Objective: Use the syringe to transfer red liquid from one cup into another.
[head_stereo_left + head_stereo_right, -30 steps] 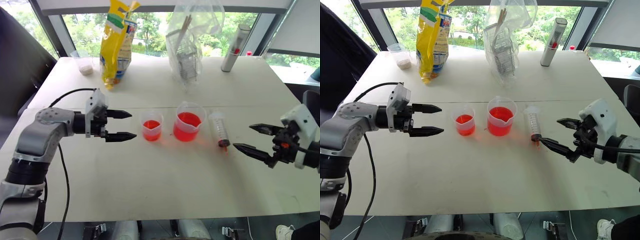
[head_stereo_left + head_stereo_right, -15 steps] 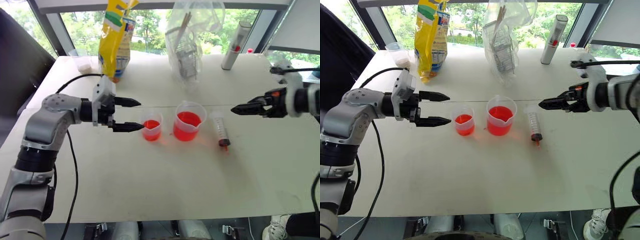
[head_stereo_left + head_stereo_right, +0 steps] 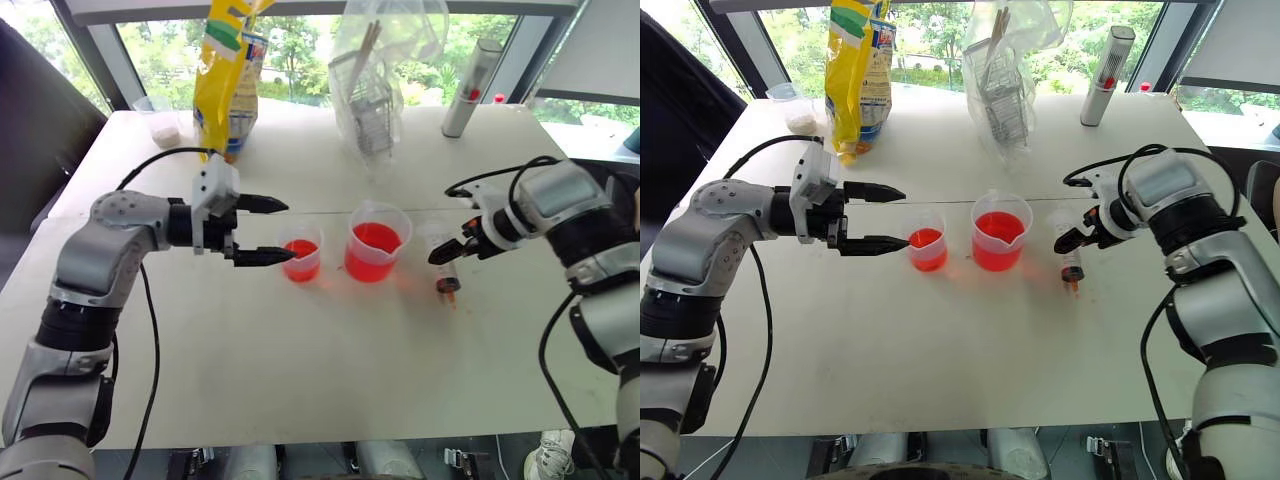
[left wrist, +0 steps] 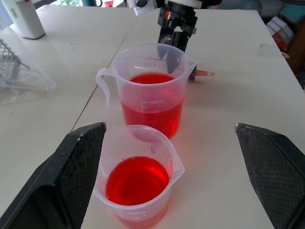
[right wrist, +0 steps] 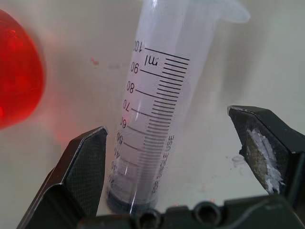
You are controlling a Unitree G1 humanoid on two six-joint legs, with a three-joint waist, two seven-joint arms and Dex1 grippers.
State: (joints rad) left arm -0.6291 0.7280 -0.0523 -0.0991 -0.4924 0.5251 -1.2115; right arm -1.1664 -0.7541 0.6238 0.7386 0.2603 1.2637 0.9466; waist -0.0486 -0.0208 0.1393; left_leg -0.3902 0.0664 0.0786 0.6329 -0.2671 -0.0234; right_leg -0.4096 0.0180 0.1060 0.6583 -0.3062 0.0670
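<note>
The clear syringe (image 5: 157,109), marked with black graduations, lies flat on the table. The right gripper (image 5: 181,157) straddles its barrel with fingers spread wide, holding nothing.

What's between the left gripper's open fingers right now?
Nothing; the small cup of red liquid sits beyond and below the left gripper's open fingers, untouched, in the left wrist view. The bigger cup stands just beyond.
</note>
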